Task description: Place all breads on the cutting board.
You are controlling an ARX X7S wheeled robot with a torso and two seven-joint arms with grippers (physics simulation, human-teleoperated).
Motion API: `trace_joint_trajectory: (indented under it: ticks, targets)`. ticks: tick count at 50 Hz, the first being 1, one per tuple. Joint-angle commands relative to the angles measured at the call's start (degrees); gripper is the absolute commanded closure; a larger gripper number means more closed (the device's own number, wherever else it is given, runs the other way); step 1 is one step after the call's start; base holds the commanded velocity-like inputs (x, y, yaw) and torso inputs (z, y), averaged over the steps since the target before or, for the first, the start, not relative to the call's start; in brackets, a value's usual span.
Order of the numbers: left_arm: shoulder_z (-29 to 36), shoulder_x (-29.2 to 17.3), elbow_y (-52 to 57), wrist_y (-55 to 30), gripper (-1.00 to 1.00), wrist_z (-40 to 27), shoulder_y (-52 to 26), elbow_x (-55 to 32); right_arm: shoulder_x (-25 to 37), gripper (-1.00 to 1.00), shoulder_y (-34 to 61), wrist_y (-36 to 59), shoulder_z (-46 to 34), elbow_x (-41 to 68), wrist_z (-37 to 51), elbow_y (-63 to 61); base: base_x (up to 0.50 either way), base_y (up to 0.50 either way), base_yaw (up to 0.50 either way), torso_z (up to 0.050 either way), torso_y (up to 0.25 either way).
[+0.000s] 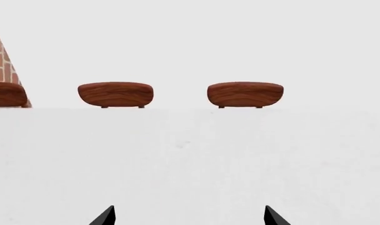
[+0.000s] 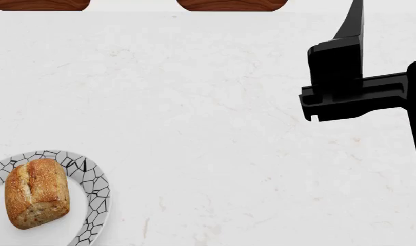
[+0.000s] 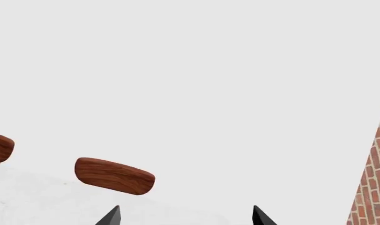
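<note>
The oblong bread [image 2: 37, 199], golden-brown with a split top, lies on a white plate with a black crackle pattern [image 2: 91, 205] at the near left of the white marble counter in the head view. The rounder reddish bread and the cutting board are out of view. My right gripper [image 3: 184, 216] is open and empty, its tips wide apart. Its black arm [image 2: 341, 77] hangs above the counter's far right, far from the bread. My left gripper [image 1: 188, 216] is open and empty over bare counter, and it does not show in the head view.
Rounded dark wooden seats stand just beyond the counter's far edge [image 1: 116, 93] [image 1: 245, 93] [image 2: 232, 4] [image 3: 115, 176]. A brick wall shows at the side in both wrist views [image 1: 1, 61] [image 3: 372, 178]. White marble counter [image 2: 208, 128] spreads between the plate and the right arm.
</note>
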Motion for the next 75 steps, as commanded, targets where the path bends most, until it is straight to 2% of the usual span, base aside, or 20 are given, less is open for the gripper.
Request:
trace_joint_trajectory:
  ticks: [1,6,8,13,18,20,23,25,32,42,58,62,65,70,75]
  targets:
    - [8.41,4.62,-17.00,-1.35,-1.00,2.80,-4.81,-2.34,0.14,-1.00,0.64,-0.24,-0.91,0.32,0.06,0.86,0.00,0.00,0.00,0.000,0.000]
    - [9.89,7.07,-24.49,-2.68,-1.00,5.70,-5.05,-1.67,0.28,-1.00,1.46,0.11,-1.87,0.93,0.43,1.16,0.00,0.00,0.00,0.000,0.000]
    - [13.49,8.95,-29.46,-5.32,-1.00,0.68,-6.38,-7.39,0.54,-1.00,1.28,-0.17,-1.43,0.42,0.22,0.80,0.00,0.00,0.00,0.000,0.000]
    - [14.24,10.13,-32.85,-3.59,-1.00,1.33,-6.34,-6.89,-0.04,-1.00,2.84,0.03,-2.75,1.11,1.05,1.65,0.00,0.00,0.00,0.000,0.000]
    - [17.31,13.86,-43.55,-4.69,-1.00,0.43,-8.58,-7.47,-1.24,-1.00,4.30,0.09,-3.65,-0.54,-0.25,2.85,0.00,0.00,0.00,0.000,0.000]
    - [17.31,14.12,-43.19,-3.97,-1.00,-0.27,-8.21,-9.01,-1.19,-1.00,4.14,0.08,-3.75,-0.85,-0.57,2.78,0.00,0.00,0.00,0.000,0.000]
    - [16.34,14.13,-41.77,-1.71,-1.00,-1.16,-5.61,-16.38,-0.47,-1.00,2.84,-0.31,-3.17,-1.39,-0.94,2.24,0.00,0.00,0.00,0.000,0.000]
    - [19.27,13.68,-41.41,-0.16,-1.00,-1.85,-6.33,-16.75,-0.49,-1.00,2.45,-0.85,-2.79,-1.66,-1.13,2.40,0.00,0.00,0.00,0.000,0.000]
    - [23.30,14.10,-41.41,3.43,-1.00,-1.80,-4.43,-24.59,-1.08,-1.00,2.50,-0.97,-3.62,-2.74,-1.56,2.25,0.00,0.00,0.00,0.000,0.000]
    - [28.48,10.39,-36.46,8.14,-1.00,-1.23,-4.33,-26.77,-0.16,-1.00,0.76,-2.11,-2.83,-2.55,-1.60,1.59,0.00,0.00,0.00,0.000,0.000]
    - [32.28,13.94,-52.11,-0.31,-1.00,4.10,-5.46,-24.30,-0.01,-1.00,-1.53,-3.13,-3.02,-4.52,-3.47,0.97,0.00,0.00,0.00,0.000,0.000]
    - [32.71,17.27,-61.90,-4.80,-1.00,7.23,-5.97,-23.89,-0.02,-1.00,-1.96,-3.41,-3.08,-4.70,-3.41,0.84,0.00,0.00,0.00,0.000,0.000]
    - [34.76,19.56,-67.84,-7.19,-1.00,10.59,-5.84,-21.87,0.29,-1.00,-2.97,-3.84,-2.73,-5.41,-4.06,0.69,0.00,0.00,0.00,0.000,0.000]
    - [40.26,19.92,-67.96,-6.15,-1.00,14.23,-4.96,-22.58,0.29,-1.00,-3.35,-4.29,-2.65,-6.24,-5.02,0.38,0.00,0.00,0.00,0.000,0.000]
    - [45.27,19.33,-67.96,-5.39,-1.00,14.21,-4.40,-26.78,0.48,-1.00,-4.49,-4.90,-2.40,-7.40,-5.83,0.34,0.00,0.00,0.00,0.000,0.000]
